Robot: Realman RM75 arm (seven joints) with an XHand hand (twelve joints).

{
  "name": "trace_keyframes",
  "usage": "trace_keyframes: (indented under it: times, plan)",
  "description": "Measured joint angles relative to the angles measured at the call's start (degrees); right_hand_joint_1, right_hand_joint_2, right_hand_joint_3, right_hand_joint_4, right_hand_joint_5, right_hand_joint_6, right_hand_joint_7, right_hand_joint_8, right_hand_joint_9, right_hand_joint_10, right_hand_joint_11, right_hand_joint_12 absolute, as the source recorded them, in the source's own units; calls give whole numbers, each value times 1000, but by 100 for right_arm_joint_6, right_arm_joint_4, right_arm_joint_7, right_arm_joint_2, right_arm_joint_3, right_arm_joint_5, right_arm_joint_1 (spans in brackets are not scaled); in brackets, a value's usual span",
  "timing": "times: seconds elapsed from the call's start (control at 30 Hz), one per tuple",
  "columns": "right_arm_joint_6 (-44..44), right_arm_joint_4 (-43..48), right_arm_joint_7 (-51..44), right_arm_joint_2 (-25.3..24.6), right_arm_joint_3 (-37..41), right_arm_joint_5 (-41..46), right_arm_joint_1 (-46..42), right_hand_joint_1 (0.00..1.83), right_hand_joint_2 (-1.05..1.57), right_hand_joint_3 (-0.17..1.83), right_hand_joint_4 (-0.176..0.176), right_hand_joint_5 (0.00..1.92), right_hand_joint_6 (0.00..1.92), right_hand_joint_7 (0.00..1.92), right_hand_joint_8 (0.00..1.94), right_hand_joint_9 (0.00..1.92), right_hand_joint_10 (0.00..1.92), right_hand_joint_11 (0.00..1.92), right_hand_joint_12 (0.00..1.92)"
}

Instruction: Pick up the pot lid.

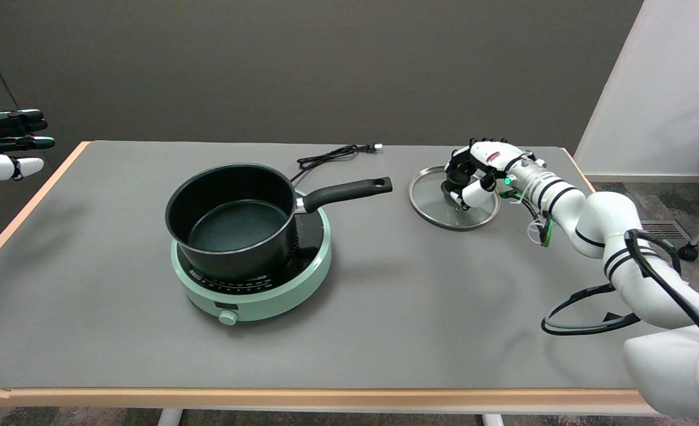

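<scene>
The knob of the glass pot lid (438, 204) is gripped by the right hand (476, 174). The black pot (234, 219) is seen well off beside the hand, uncovered.

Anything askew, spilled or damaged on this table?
Nothing spilled or damaged. The round glass pot lid lies on the grey table, apart from the black saucepan on the mint-green hotplate, whose black cord lies unplugged. The right hand curls around the lid's knob.
</scene>
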Motion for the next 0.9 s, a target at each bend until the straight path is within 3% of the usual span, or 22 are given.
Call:
trace_keyframes:
  times: [0.27,0.9]
  plan:
    - [0,-72,0,-45,-1,-5,56,908,578,879,130,728,673,804,286,733,625,273,601]
    - [-51,-104,0,-90,-6,-6,109,1026,712,1023,176,739,774,890,398,795,680,364,738]
